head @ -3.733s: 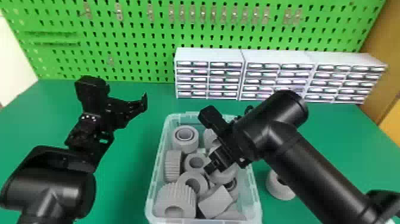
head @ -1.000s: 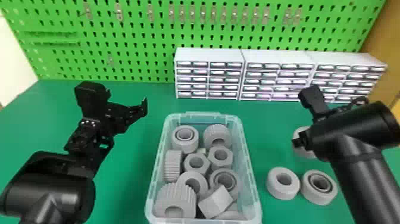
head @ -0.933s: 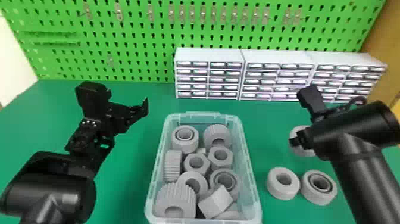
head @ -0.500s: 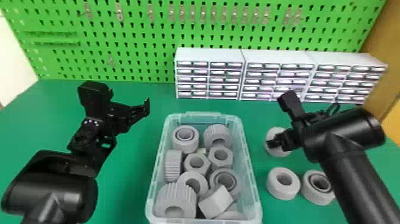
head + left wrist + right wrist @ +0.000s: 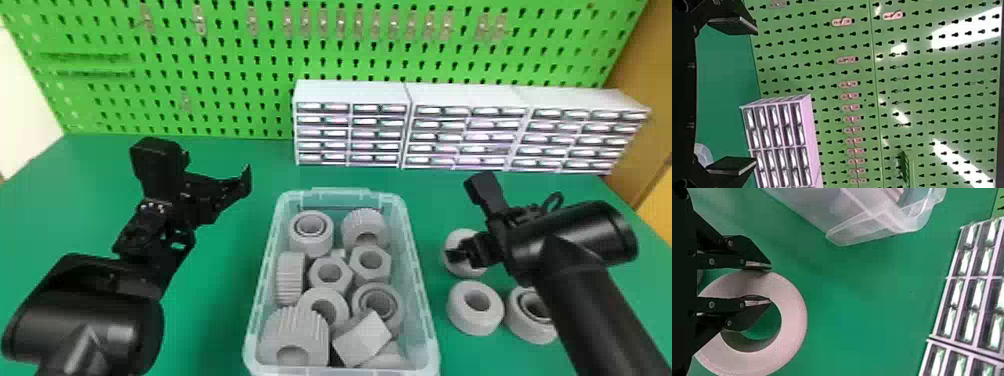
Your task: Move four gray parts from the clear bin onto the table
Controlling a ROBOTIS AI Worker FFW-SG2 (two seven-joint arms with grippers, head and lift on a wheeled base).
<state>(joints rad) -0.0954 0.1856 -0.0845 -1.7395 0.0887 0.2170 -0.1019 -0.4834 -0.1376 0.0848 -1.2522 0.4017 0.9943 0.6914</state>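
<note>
Gray part [image 5: 461, 237] has one side between the right gripper's [image 5: 454, 254] fingers.

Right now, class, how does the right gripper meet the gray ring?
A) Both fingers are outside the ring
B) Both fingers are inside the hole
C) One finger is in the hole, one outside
C: the right gripper straddles the wall of the gray ring, one finger in its hole and the other along its outer side.
</note>
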